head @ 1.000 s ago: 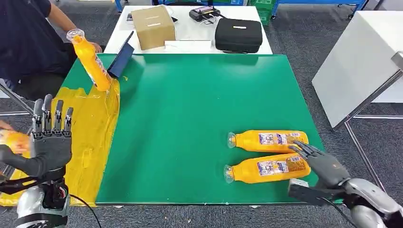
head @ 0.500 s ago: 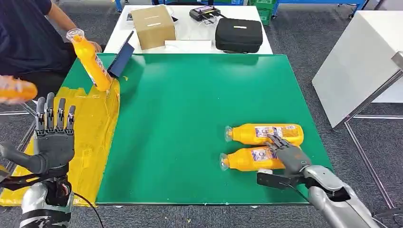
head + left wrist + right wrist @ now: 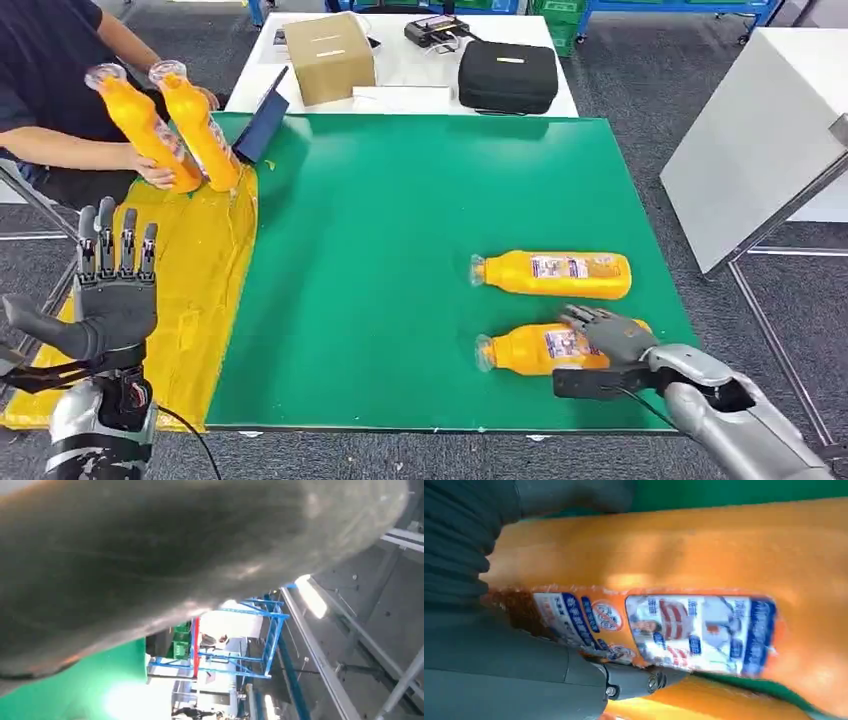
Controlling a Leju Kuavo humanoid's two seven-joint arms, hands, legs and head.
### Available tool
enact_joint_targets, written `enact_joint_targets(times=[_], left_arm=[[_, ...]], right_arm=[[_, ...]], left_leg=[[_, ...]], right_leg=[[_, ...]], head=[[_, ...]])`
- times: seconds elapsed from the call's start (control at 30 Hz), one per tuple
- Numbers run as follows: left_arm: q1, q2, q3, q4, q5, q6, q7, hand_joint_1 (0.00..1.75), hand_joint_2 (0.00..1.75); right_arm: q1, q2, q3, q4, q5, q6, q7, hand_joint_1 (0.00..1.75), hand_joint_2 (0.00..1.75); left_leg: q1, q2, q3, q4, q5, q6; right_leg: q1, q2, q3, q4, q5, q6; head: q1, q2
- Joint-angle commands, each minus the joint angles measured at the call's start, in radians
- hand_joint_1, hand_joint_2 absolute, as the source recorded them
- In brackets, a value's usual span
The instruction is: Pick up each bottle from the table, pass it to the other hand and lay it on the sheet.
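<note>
- Right hand (image 3: 608, 334): in the head view it lies over the base end of the near bottle (image 3: 540, 349); whether the fingers have closed round it cannot be told from there.
- Right wrist view: the same bottle (image 3: 684, 605) sits hard against the hand (image 3: 499, 630), with a dark finger (image 3: 634, 680) lying along its label (image 3: 659, 630); the grip itself cannot be judged.
- Label: white, with blue and red print, too blurred to read.
- Far bottle (image 3: 553, 274): lies on its side just beyond the right hand, parallel to the near one, cap pointing toward the left hand.
- Left hand (image 3: 112, 290): raised upright, fingers straight and apart, holding nothing, above the yellow sheet (image 3: 200, 280).
- Left wrist view: a blurred dark surface close to the lens, with a strip of green and blue racking (image 3: 235, 635) beyond.
- Beyond the left hand: a person's hand (image 3: 155, 172) holds one orange bottle beside another that stands unheld at the sheet's far end.
- Surface: green mat (image 3: 400, 220) on the table, the sheet along its left edge.
- Room: a white table (image 3: 400, 75) behind carries a cardboard box (image 3: 328, 56) and a black case (image 3: 508, 75); grey floor.
</note>
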Motion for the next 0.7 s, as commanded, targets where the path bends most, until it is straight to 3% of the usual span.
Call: enact_joint_targets(times=[0.03,0.27,0.37,0.5,0.57,0.7], left_arm=[[-0.067,-0.003,-0.004,0.114,0.006,0.007,0.007,0.0,0.0],[-0.065,-0.004,-0.002,0.116,0.01,0.007,0.011,0.0,0.0],[-0.059,-0.013,-0.003,0.11,0.013,0.01,0.018,0.0,0.0],[-0.01,-0.01,0.017,0.063,0.033,0.002,0.025,0.0,0.0],[-0.002,-0.009,0.023,0.055,0.037,-0.003,0.029,0.0,0.0],[-0.004,-0.012,0.025,0.053,0.038,-0.004,0.031,0.0,0.0]], right_arm=[[0.097,-0.1,0.083,-0.022,-0.036,0.029,0.056,1.75,1.75],[0.086,-0.082,0.076,0.006,-0.034,0.024,0.073,1.75,1.75],[0.065,0.011,0.06,0.111,0.019,-0.022,0.084,1.75,1.75],[-0.008,0.23,-0.047,0.212,-0.027,-0.204,0.015,1.75,1.75],[-0.026,0.252,-0.044,0.208,-0.021,-0.2,0.034,1.75,1.75],[-0.015,0.237,-0.051,0.198,-0.021,-0.199,0.037,1.75,1.75]], left_leg=[[0.002,-0.004,0.002,-0.001,-0.001,-0.001],[0.003,-0.004,0.003,-0.001,-0.001,-0.002],[0.003,-0.002,0.004,-0.002,-0.001,-0.002],[0.005,0.004,0.007,-0.004,-0.001,-0.003],[0.005,0.011,0.007,-0.003,-0.001,-0.002],[0.005,0.024,0.007,-0.002,-0.001,-0.003]], right_leg=[[0.002,-0.002,0.005,-0.003,-0.001,-0.001],[0.002,-0.001,0.006,-0.004,-0.001,-0.003],[0.003,0.002,0.007,-0.005,-0.001,-0.003],[0.005,0.007,0.008,-0.008,0.002,-0.003],[0.006,0.013,0.017,-0.007,0.004,-0.003],[0.006,0.023,0.012,-0.004,0.009,-0.007]], head=[[0.0,0.0],[-0.001,0.0],[0.0,0.0],[0.0,0.0],[0.0,0.0],[0.0,0.0]])
